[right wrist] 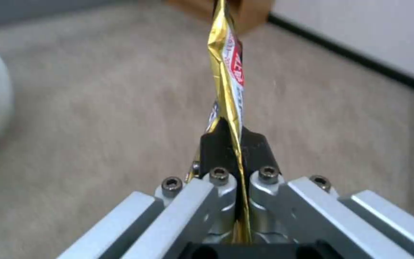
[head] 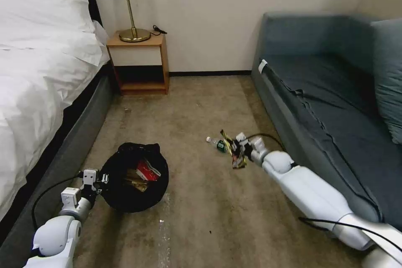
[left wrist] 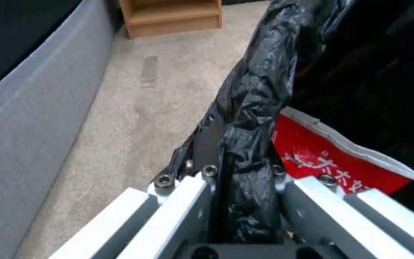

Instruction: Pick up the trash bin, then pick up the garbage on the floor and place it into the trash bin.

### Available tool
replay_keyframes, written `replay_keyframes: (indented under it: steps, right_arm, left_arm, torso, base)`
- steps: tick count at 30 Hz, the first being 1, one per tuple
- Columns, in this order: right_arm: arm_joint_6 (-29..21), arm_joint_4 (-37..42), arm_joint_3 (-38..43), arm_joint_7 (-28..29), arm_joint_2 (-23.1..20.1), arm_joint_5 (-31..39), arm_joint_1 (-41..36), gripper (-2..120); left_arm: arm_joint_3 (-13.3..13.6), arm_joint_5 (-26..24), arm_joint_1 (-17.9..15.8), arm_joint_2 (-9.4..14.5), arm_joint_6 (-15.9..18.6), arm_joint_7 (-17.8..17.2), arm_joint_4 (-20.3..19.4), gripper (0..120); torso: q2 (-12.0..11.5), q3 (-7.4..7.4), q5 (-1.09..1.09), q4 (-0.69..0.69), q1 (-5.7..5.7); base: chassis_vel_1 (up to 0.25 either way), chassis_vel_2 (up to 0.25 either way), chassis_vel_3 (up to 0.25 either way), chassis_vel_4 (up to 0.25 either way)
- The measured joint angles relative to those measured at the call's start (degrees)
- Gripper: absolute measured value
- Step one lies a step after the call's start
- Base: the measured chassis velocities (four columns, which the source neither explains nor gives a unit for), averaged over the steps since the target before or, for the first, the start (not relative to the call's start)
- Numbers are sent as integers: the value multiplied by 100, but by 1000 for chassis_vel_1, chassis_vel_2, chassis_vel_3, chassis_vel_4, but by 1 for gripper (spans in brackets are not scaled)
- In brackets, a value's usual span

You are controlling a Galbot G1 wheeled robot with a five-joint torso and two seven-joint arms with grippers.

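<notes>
The trash bin, draped in its crinkled black bag, hangs just above the carpet at lower left. My left gripper is shut on its rim. Inside lie a red snack packet and brown paper. My right gripper is shut on the shiny gold-brown wrapper, held off the floor near the sofa. A small clear bottle with a green label and white cap lies on the carpet just beyond the wrapper.
A bed with white sheets runs along the left. The blue sofa lines the right. A wooden nightstand with a brass lamp stands at the back wall. Open carpet lies between the bin and sofa.
</notes>
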Motion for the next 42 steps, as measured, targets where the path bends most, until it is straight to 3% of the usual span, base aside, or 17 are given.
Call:
replay_keyframes:
  steps: [7, 16, 21, 23, 31, 42]
  right_arm:
    - [-305, 1490, -424, 195, -301, 682, 346, 0]
    - [-535, 2527, -1281, 507, -76, 1556, 1081, 0]
    - [-466, 2432, -1862, 727, 319, 1769, 1389, 0]
    - [-330, 2164, -2184, 798, 684, 1773, 1470, 0]
    - [-138, 1538, -2518, 1010, 1382, 1627, 1332, 0]
    - [168, 1004, -2746, 1427, 1737, 1305, 1019, 0]
  left_arm:
    - [0, -33, -2, 8, -4, 2, -51, 1]
    - [14, -38, -2, -9, -4, 4, -67, 1]
    - [27, -34, 0, -49, -5, 5, -74, 1]
    - [34, -27, 5, -74, -5, 5, -88, 1]
    - [30, -24, 13, -102, -5, 6, -109, 1]
    - [34, -5, -18, -151, -16, -4, -75, 1]
  torso:
    - [1, 0, 0, 0, 0]
    - [0, -1, -1, 0, 0]
    - [0, 0, -2, 1, 0]
    - [0, 0, -2, 1, 0]
    - [0, -1, -2, 1, 0]
    - [0, -1, -1, 0, 0]
  base:
    - [0, 0, 0, 0]
    - [0, 0, 0, 0]
    - [0, 0, 0, 0]
    - [0, 0, 0, 0]
    - [0, 0, 0, 0]
    - [0, 0, 0, 0]
